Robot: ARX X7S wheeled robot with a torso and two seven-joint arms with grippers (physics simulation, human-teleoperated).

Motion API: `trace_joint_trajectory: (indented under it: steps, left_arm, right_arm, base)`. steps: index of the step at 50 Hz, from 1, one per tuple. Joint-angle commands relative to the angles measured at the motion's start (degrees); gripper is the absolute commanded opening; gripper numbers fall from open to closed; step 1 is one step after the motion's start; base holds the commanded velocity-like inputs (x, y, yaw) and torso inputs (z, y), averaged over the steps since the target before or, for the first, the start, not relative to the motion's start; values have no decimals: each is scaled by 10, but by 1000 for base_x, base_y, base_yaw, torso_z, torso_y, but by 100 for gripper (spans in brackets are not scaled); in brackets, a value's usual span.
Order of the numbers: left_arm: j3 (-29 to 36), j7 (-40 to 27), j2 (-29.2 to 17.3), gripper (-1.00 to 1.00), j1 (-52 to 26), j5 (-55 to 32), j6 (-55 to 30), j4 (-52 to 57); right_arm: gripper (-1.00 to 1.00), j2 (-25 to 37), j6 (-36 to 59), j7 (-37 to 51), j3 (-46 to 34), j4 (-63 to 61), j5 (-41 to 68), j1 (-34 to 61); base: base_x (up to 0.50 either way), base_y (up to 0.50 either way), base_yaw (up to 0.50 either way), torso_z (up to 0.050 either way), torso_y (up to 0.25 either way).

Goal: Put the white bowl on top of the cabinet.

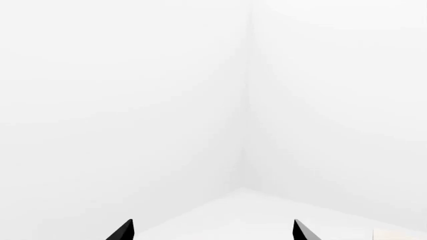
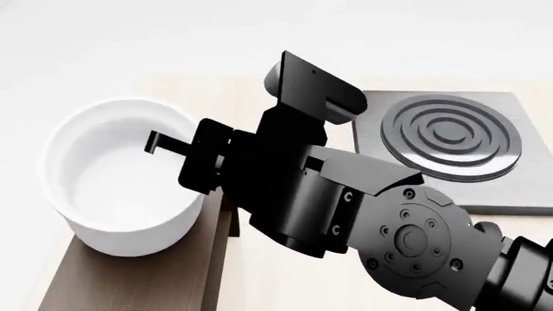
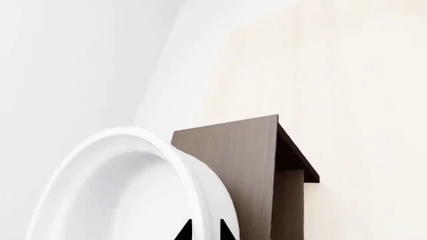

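The white bowl (image 2: 112, 194) sits over the far end of the grey-brown cabinet (image 2: 138, 278), hanging past its left edge; I cannot tell whether it rests on the top. My right gripper (image 2: 173, 146) reaches over the bowl's right side with one finger inside. In the right wrist view the two dark fingertips of the right gripper (image 3: 206, 231) stand close together astride the rim of the bowl (image 3: 113, 190), with the cabinet (image 3: 233, 160) behind. My left gripper (image 1: 213, 231) is open, empty, and faces a white wall corner.
A square grey stove plate (image 2: 449, 136) with concentric rings lies on the pale table (image 2: 285, 285) to the right of the cabinet. My right arm's bulky black links fill the middle and lower right of the head view.
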Motion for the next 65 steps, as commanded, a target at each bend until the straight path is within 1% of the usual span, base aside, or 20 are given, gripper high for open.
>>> trace_joint_trajectory:
  steps: [1, 12, 28, 29, 55, 65]
  left_arm:
    - [0, -1, -1, 100, 1, 1, 0, 1]
    - [1, -1, -1, 100, 1, 1, 0, 1]
    - [1, -2, -2, 100, 1, 0, 1, 0]
    - [1, -2, -2, 100, 0, -1, 1, -1]
    - [4, -4, -3, 100, 1, 1, 0, 1]
    - [5, -4, -4, 100, 0, 2, 0, 1]
  right_arm:
    - [-100, -1, 6, 11, 2, 19, -8, -1]
    - [-100, 4, 0, 47, -2, 19, -2, -3]
    - [-100, -1, 11, 46, -8, 15, -17, 5]
    - [100, -1, 11, 45, -8, 16, -16, 4]
    - [100, 3, 7, 44, -5, 8, -33, 4]
    - [100, 25, -10, 80, 13, -62, -45, 25]
  base:
    - [0, 0, 0, 0, 0]
    - [0, 0, 0, 0, 0]
    - [0, 0, 0, 0, 0]
    - [0, 0, 0, 0, 0]
    - [0, 0, 0, 0, 0]
    - [0, 0, 0, 0, 0]
